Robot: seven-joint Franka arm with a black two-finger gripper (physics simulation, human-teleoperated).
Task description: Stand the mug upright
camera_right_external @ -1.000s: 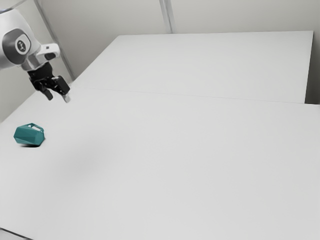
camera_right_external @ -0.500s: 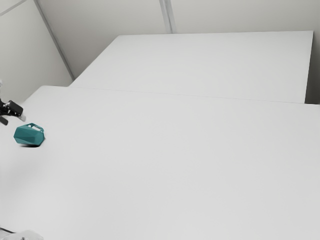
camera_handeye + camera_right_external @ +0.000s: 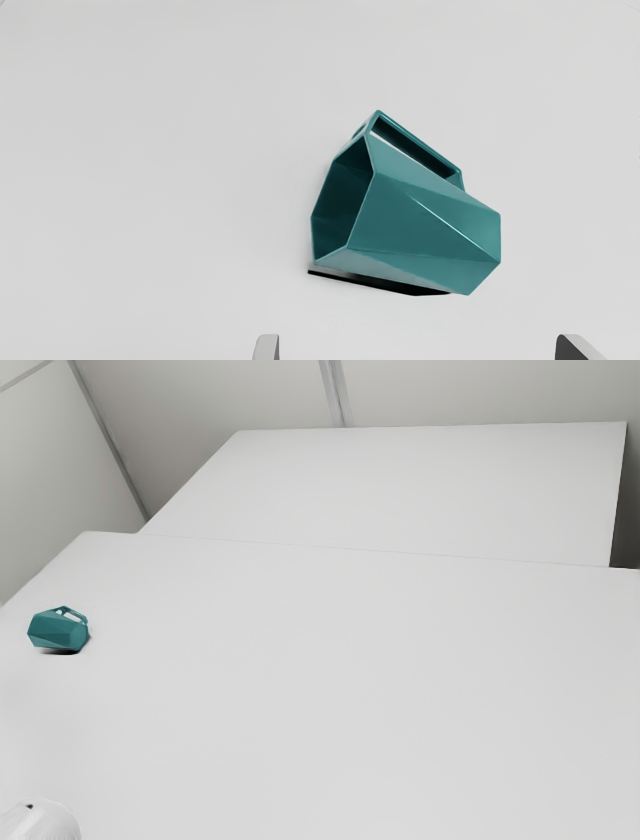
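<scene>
The tool (image 3: 421,350) stands wide apart, its two fingertips (image 3: 268,345) well separated, with bare tabletop (image 3: 320,320) showing in the gap. The mug (image 3: 400,215) lies ahead of the fingertips, near them but not touching either. Across the tool's width it fits inside the span of the fingers, closer to one finger's line than to the other's.

The mug is teal and faceted, tipped on its side on the tabletop. Its mouth (image 3: 342,205) opens sideways across the line of the fingers, and the rim makes a sharp, angular edge around a dark inside. The handle (image 3: 417,150) is on the side away from the fingertips, with a slot between its bar and the body. A thin dark shadow (image 3: 390,286) runs along the body's side nearer the fingers.

In the exterior view, a rounded white part of the arm (image 3: 40,827) reaches into the near left corner. The mug is farther back, near the exterior view's left, with its handle up. The tabletop's slanting left edge passes just beyond it, while a broad stretch of surface extends to the exterior view's right. At the back, a thin seam (image 3: 375,551) divides the tabletop from another white surface (image 3: 420,490), with grey walls (image 3: 180,450) behind.
</scene>
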